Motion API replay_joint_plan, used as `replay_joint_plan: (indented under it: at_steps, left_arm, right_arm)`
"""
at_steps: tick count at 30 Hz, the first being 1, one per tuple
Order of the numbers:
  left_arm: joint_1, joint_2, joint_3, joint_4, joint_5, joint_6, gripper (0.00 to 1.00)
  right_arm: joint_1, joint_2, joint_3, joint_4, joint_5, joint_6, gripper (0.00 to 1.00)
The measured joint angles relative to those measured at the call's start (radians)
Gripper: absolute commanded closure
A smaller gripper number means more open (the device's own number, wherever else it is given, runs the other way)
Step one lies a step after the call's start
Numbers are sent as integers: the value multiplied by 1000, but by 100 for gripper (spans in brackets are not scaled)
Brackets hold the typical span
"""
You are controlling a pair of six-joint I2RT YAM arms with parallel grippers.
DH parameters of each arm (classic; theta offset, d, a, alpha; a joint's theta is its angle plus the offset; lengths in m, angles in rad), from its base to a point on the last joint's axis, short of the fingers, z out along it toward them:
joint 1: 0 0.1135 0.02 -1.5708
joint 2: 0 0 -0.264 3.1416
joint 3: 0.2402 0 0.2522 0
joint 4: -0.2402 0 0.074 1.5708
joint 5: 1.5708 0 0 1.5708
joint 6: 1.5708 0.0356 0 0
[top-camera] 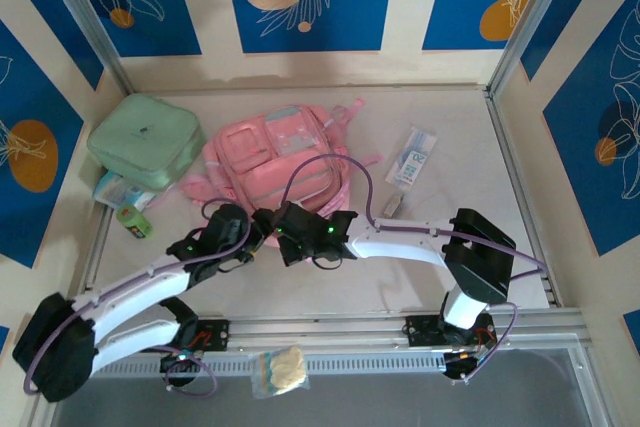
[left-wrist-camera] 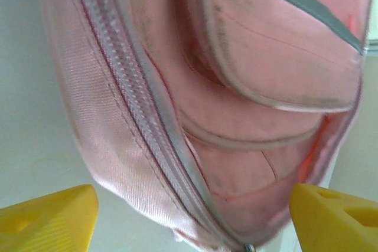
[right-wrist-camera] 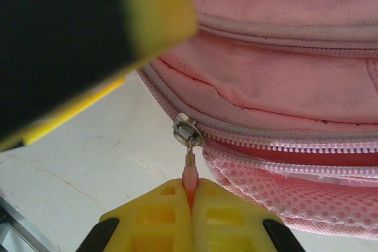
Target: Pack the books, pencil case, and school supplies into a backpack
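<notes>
Your right gripper was pinched shut on the pink zipper pull, tab straight between the pads. The metal slider sat just beyond the tips, at the near corner of the pink backpack. Your left gripper stood wide open astride that same corner, fabric between the fingers but not pinched. One finger hung clear over the table; whether the other touched cloth I couldn't tell. The step looked like opening the main zip, already begun judging by the parted teeth to the right of the slider. To do it well you likely needed the left closed on the corner fabric first as an anchor. The right then had to drag along the curve of the zipper track, low and in line, not lifting. Otherwise the soft bag would probably slide, or the thin tab slip out. The white pencil case lay on the table right of the backpack, apart from it. The mint-green zip case sat to its left, just beside it.
</notes>
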State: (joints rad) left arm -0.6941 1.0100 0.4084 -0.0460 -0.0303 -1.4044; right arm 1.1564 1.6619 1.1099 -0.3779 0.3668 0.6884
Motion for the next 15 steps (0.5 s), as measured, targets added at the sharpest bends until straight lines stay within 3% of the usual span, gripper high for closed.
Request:
replay_joint_plan:
  at_steps: [3,11,15]
  left_arm:
    - [-47,100,19,48,-42,-48,29]
    - [-70,235,51,115,-91,-104,86]
    - [-76,230,61,110,-109,-105,97]
  right_arm:
    - [0,-2,0,-1,5,0,100]
    - [-6,-5,-18,-21,30,0,100]
    - [-15,-26,-27,-32,40,5,100]
